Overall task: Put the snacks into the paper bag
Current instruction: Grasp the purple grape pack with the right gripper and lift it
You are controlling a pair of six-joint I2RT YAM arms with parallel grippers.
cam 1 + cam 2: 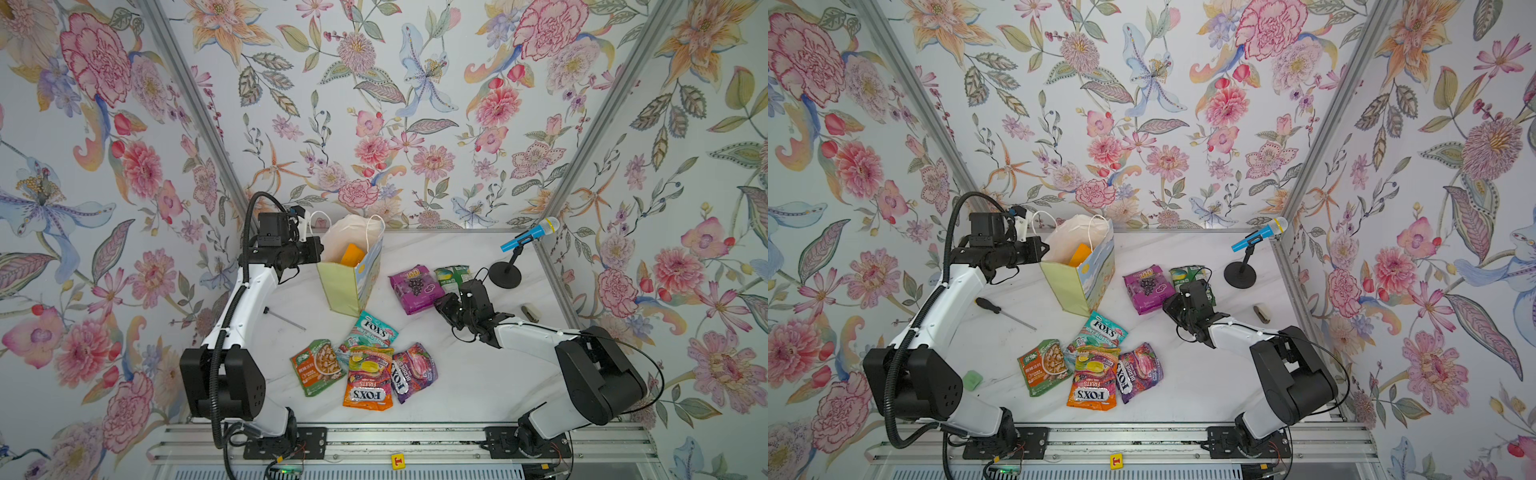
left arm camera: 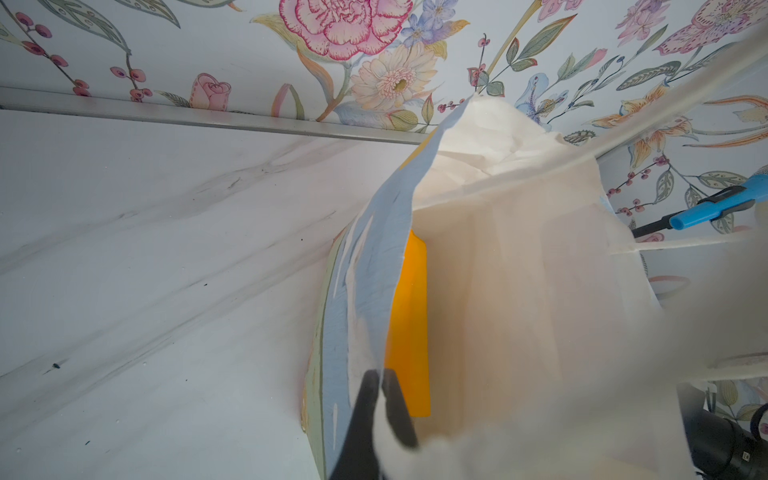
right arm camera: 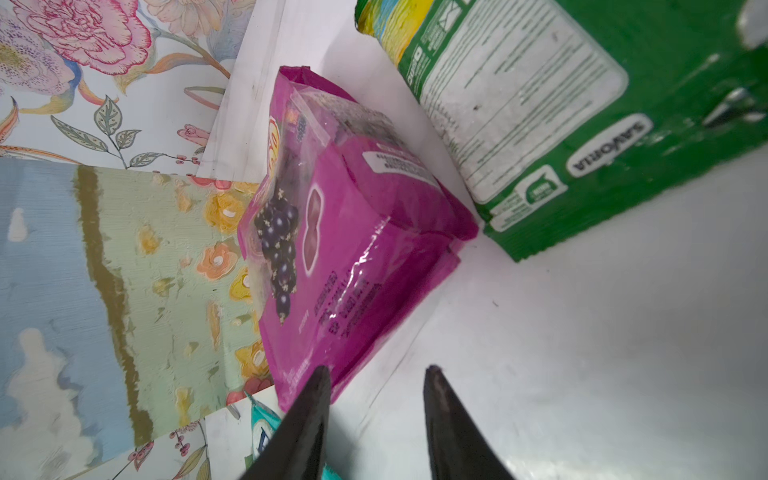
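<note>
I'm standing at a robot lab booth dressed up to look homely, not in a real room. Floral wallpaper (image 1: pixel 415 104) covers three flat panels held by bare aluminium posts (image 1: pixel 195 112). The marble-look tabletop (image 1: pixel 465 382) ends at a slotted metal rail (image 1: pixel 395 440). The left arm (image 1: pixel 241 316) and the right arm (image 1: pixel 536 336), both white and black, are bolted to that rail. A ribbed black cable (image 1: pixel 216 374) trails along the left one. A blue microphone (image 1: pixel 530 233) stands on a small stand.

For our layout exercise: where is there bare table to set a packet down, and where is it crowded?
Free: back strip between the painted paper bag and blue microphone on black stand; front patch right of the purple plastic FOX'S packet. Crowded: the overlapping packets beside it.
</note>
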